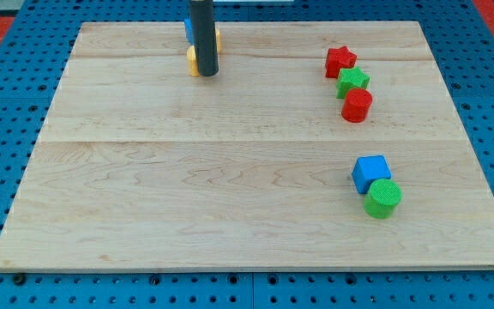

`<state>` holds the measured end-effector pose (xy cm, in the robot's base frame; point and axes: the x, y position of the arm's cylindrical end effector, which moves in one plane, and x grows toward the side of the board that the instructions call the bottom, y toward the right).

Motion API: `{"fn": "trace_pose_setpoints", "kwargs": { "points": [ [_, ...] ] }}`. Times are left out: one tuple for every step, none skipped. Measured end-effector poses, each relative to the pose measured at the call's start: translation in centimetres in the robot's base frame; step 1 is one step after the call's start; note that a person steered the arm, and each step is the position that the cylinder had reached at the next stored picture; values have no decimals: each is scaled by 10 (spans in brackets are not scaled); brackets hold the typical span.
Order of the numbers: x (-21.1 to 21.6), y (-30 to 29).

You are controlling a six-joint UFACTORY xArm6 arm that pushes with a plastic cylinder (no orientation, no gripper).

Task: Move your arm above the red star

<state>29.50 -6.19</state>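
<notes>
The red star (340, 61) lies at the view's upper right of the wooden board (230, 172). A green star (352, 82) touches it just below, and a red cylinder (357, 106) sits below that. My tip (207, 74) is at the view's top centre, far to the left of the red star. The rod hides part of a yellow block (193, 62) and a blue block (189, 30) with another yellow piece (217, 37) beside it.
A blue cube (370, 172) and a green cylinder (382, 198) touch each other at the view's lower right. The board rests on a blue perforated table (7, 129).
</notes>
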Motion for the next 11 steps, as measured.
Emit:
{"fn": "trace_pose_setpoints", "kwargs": {
  "points": [
    [-11,0],
    [-19,10],
    [-19,38],
    [-19,44],
    [-19,44],
    [-23,44],
    [-24,55],
    [-62,98],
    [-68,168],
    [-42,232],
    [-30,258]
  ]
}}
